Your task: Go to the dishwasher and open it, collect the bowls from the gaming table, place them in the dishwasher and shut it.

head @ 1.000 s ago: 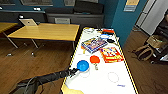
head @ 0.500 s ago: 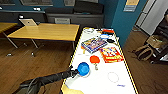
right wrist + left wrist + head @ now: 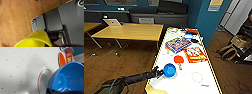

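As left gripper [image 3: 161, 72] jaws clamp its rim, blue bowl [image 3: 169, 70] hangs over white surface [image 3: 189, 86] | bowl: likely light, stiff, smooth plastic; take by rim | right jaws: cannot tell, yellow cup [image 3: 35, 39] close.

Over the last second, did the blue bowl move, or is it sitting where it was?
The blue bowl, gripped at its rim by the left tool, has slid toward the near left edge of the white-topped table. The orange-red ping-pong paddle and the game boxes stayed put.

Blue bowl [image 3: 169, 70]; orange-red ping-pong paddle [image 3: 178, 59]; yellow cup [image 3: 36, 39].
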